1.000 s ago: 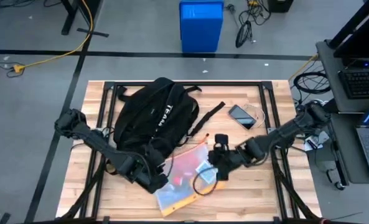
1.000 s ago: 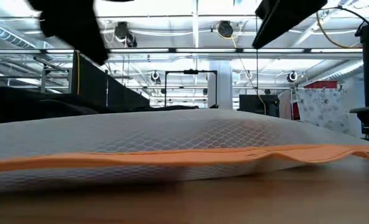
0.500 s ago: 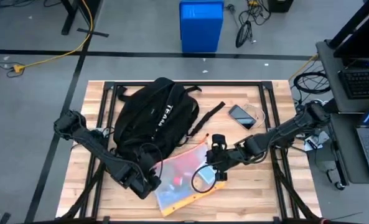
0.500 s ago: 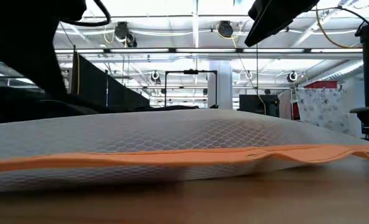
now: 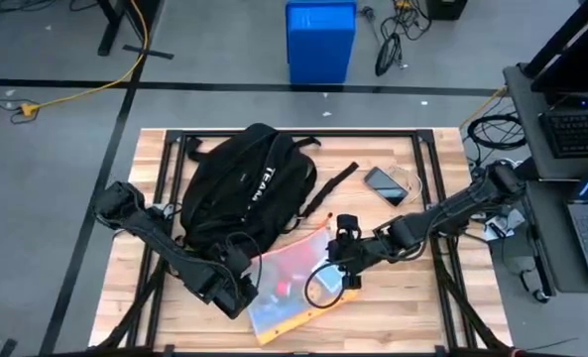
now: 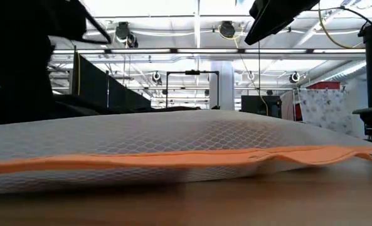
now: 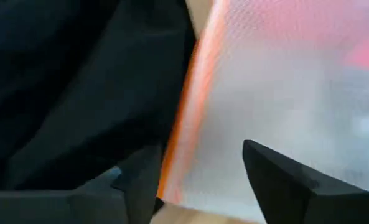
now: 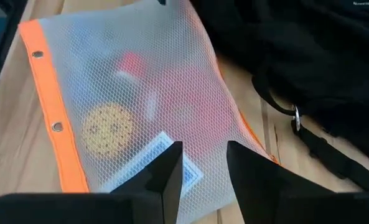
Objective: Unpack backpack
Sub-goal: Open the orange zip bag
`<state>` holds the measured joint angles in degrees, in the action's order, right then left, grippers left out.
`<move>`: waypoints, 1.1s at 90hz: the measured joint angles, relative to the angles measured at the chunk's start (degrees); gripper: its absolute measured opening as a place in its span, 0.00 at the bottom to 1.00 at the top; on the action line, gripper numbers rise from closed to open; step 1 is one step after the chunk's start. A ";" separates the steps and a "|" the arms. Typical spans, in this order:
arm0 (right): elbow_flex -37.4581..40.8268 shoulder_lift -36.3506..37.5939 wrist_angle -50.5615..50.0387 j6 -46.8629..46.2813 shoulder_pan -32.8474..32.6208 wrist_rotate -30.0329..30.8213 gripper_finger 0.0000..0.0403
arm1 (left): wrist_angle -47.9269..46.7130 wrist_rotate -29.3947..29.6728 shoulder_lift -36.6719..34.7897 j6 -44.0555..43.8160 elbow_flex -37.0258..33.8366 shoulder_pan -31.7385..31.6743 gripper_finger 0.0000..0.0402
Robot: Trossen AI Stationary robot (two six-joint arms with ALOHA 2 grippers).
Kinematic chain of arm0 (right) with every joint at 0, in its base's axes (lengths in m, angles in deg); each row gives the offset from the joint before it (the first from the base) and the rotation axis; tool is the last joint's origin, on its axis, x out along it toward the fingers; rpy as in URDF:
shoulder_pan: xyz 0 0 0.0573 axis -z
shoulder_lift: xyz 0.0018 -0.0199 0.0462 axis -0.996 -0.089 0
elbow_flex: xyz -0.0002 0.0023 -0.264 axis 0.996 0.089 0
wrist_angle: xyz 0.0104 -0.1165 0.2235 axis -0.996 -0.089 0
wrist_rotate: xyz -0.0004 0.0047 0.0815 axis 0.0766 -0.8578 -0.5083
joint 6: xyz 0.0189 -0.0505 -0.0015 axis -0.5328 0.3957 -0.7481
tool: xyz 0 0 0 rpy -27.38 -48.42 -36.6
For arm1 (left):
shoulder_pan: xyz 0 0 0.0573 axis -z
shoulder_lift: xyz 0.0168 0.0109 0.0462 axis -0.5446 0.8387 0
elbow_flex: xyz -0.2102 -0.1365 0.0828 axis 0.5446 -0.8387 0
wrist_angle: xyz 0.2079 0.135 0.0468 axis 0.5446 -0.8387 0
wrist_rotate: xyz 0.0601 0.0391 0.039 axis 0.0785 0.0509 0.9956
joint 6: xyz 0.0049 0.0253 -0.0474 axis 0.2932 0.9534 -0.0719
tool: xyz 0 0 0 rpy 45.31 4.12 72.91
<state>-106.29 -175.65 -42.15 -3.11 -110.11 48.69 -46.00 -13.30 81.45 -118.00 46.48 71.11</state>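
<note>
Backpack (image 5: 246, 188): lies on the table (image 5: 427, 297), far-left part.
Pouch (image 5: 292, 283): mesh, orange-edged; out of the backpack, touching its near edge.
Left gripper (image 7: 200, 171): wide, empty, now lowered to the pouch's backpack-side edge.
Right gripper (image 8: 203, 163): narrow gap, empty, above the pouch.
Meaning: pouch extracted; backpack contents remain unchecked.

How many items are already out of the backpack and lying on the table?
2. A mesh pouch with orange edging lies at the table's near middle, against the backpack, between both grippers. A phone lies to the backpack's right. More may be hidden under the bag.
</note>
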 joint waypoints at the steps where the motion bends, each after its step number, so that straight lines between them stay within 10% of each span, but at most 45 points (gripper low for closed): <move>1: 0.00 0.00 0.08 0.01 0.00 0.01 0.28 | -0.10 0.01 0.25 0.01 0.00 -0.20 0.56; 32: 0.00 0.00 0.29 0.79 0.13 0.02 0.28 | 4.61 -3.53 5.72 7.56 0.02 -3.28 0.52; 64: 0.00 0.00 0.30 1.85 0.15 0.10 0.28 | 5.81 -2.73 6.30 14.90 0.19 -5.56 0.09; 99: 0.00 0.00 0.28 1.92 0.83 0.29 0.28 | -15.47 4.54 1.30 8.98 11.82 -0.39 0.01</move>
<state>-106.29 -175.65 -41.87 -1.19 -109.28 48.98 -61.47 -8.76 82.75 -109.02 58.31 70.72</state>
